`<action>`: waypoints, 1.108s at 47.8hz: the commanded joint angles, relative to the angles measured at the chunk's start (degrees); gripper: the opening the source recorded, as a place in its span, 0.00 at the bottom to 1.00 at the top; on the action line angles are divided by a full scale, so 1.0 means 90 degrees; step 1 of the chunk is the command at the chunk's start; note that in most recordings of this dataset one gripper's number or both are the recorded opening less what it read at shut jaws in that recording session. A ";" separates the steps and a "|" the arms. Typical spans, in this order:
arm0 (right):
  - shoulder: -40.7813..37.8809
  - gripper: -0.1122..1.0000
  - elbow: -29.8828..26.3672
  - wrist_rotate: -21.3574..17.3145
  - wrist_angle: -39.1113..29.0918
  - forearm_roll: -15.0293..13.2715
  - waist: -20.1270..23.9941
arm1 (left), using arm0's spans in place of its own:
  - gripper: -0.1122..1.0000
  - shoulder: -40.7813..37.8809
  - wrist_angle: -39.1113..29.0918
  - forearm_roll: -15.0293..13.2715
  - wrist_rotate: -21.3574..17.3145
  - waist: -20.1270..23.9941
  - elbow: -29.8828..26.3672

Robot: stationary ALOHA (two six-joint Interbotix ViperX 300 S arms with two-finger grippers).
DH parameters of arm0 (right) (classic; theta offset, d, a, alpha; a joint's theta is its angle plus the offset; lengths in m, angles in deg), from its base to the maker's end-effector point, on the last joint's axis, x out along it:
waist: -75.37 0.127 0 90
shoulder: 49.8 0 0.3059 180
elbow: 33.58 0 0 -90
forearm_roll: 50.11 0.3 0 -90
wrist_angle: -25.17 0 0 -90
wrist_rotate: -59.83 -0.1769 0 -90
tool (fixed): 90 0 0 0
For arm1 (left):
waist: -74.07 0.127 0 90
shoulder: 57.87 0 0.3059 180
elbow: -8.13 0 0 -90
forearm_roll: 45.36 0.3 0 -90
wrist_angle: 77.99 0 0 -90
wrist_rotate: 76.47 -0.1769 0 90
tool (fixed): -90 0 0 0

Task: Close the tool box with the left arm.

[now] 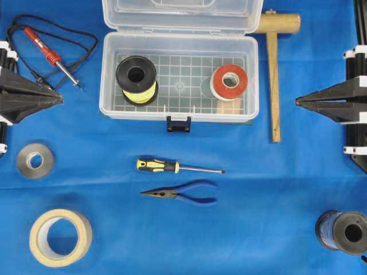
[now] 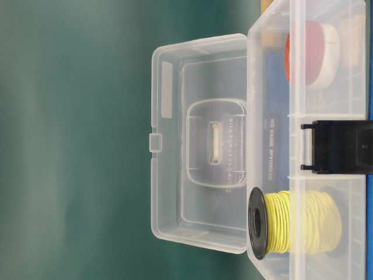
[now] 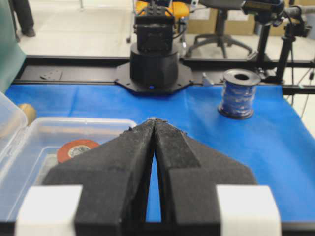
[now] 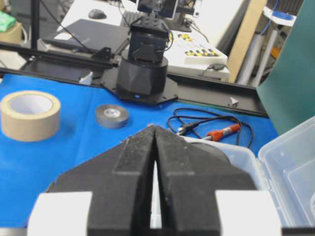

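The tool box [image 1: 179, 77] is shown at the far centre of the blue tabletop [image 1: 258, 217], its hinged lid [image 1: 182, 12] raised and its dark blue front latch [image 1: 178, 123] undone. Inside it are seen a spool of yellow wire [image 1: 136, 80] and a red-sided tape roll [image 1: 229, 82]. The left gripper [image 1: 57, 98] is held at the left edge, fingertips pressed together with nothing between them, well apart from the box; the right gripper [image 1: 299, 102] is likewise closed and empty at the right edge. A wooden mallet [image 1: 274, 69] is laid just beside the box, a screwdriver [image 1: 178, 167] and pliers [image 1: 180, 193] in front of it
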 commanded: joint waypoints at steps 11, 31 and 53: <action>-0.0059 0.10 -0.0596 -0.0049 -0.0654 0.0010 -0.0039 | 0.10 -0.0098 -0.0205 -0.0186 -0.0068 0.0010 -0.0479; -0.0186 0.10 -0.0596 -0.0039 -0.0908 0.0010 -0.0186 | 0.11 -0.0869 -0.1504 -0.0166 -0.0127 0.1709 -0.1768; -0.0313 0.10 -0.0566 -0.0039 -0.1279 0.0010 -0.0234 | 0.91 -0.3174 -0.2266 -0.0166 -0.1514 0.3369 -0.3555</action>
